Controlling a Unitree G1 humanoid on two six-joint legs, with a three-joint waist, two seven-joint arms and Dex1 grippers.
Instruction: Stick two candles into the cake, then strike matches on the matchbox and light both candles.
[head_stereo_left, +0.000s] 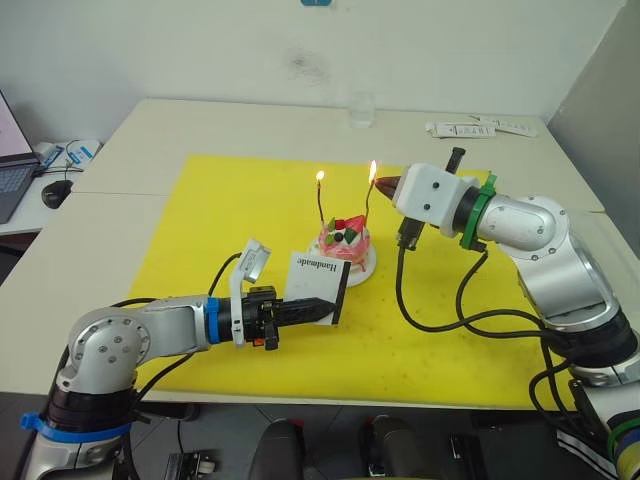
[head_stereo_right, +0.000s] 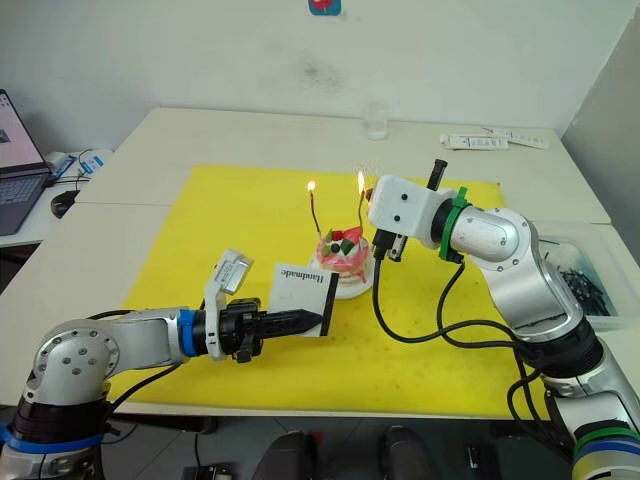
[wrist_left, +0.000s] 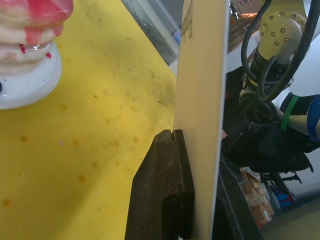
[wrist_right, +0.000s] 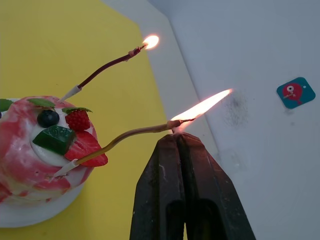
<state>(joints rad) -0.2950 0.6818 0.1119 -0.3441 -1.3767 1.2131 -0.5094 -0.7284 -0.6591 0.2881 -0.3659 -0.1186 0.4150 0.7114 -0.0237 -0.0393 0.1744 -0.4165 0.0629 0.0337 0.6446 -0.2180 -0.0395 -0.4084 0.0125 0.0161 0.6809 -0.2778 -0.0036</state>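
Two grippers over yellow mat (head_stereo_left: 220, 210) on bench (head_stereo_left: 160, 130). Left gripper (head_stereo_left: 325, 309), jaws clamped on upright matchbox (head_stereo_left: 318, 283), just beside cake (head_stereo_left: 345, 243). Right gripper (wrist_right: 181, 141), jaws together at tip of one of both burning candles (wrist_right: 107, 66), standing in cake.

matchbox (head_stereo_left: 318, 284) upright just before cake (head_stereo_left: 345, 243), lit candles (head_stereo_left: 321, 199) above, open mat (head_stereo_left: 215, 220) left
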